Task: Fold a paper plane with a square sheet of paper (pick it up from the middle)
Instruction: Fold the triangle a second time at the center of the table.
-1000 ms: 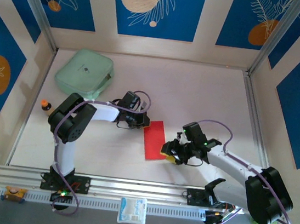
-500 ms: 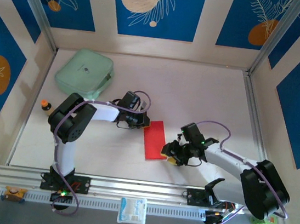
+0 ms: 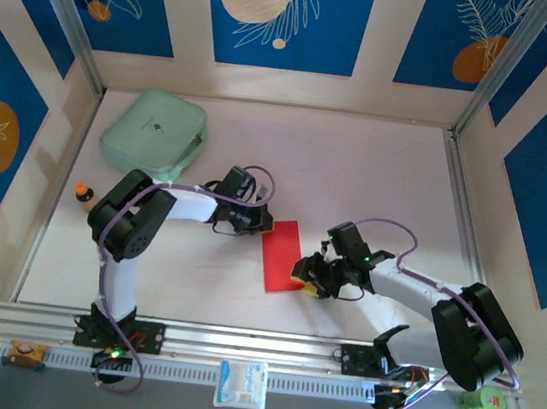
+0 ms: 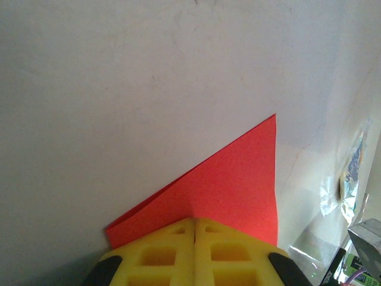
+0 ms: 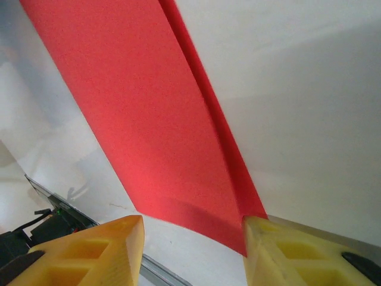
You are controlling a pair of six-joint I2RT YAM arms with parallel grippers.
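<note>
1. Since the folded square sheet of paper [image 3: 282, 256] lies loose mid-surface [image 3: 378, 178], the left hand [image 4: 194, 221], clenched with nothing between its fingers, pins the sheet's 11 o'clock corner flat;
2. the right hand [image 5: 193, 220], released, straddles the 4 o'clock edge, probably to lift a layer for creasing.

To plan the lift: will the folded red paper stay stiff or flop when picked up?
Probably floppy: the red paper is thin, with its folded layers gaping slightly. Likely very light, so a push may slide it across the smooth table. The unpressed fold may spring open.
</note>
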